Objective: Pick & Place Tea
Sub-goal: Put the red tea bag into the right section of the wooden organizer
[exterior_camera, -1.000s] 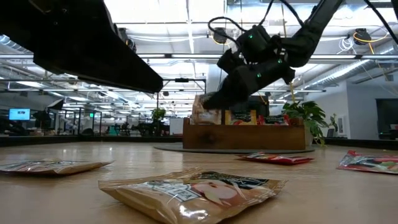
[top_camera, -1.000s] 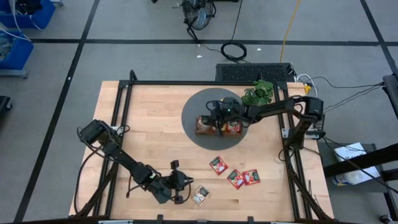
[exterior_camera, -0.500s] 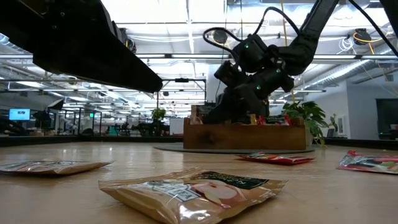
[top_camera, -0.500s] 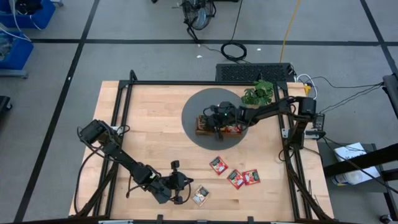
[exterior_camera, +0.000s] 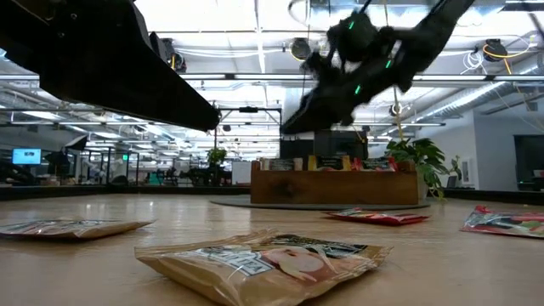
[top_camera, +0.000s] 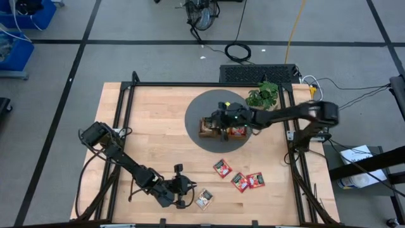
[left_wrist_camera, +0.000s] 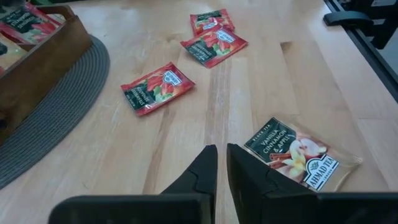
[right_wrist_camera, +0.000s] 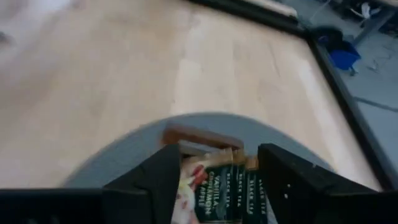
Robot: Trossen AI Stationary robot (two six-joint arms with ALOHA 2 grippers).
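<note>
My right gripper [right_wrist_camera: 217, 163] hangs open above the brown wooden tray [top_camera: 221, 130], which stands on a round grey mat [top_camera: 201, 109]. A beige tea packet [right_wrist_camera: 214, 186] stands in the tray just below its spread fingers, apart from them. My left gripper [left_wrist_camera: 222, 163] is shut and empty, low over the table near its front edge. Beside it a beige tea packet [left_wrist_camera: 301, 158] lies flat on the wood. Three red tea packets [top_camera: 221, 168] [top_camera: 239, 182] [top_camera: 255, 180] lie flat between that packet and the mat. More packets stand in the tray [exterior_camera: 336, 163].
A green leafy plant [top_camera: 262, 95] stands behind the tray at the mat's far right. A black frame rail [top_camera: 126, 107] runs along the table's sides. Bare wood lies left of the mat. Another beige packet [exterior_camera: 68, 226] lies flat, seen at the left in the low view.
My right gripper dipped into the tray with a beige packet, let it go, and has risen clear above the tray. The packet, which stuck up over the tray's left end, now sits down inside it.
</note>
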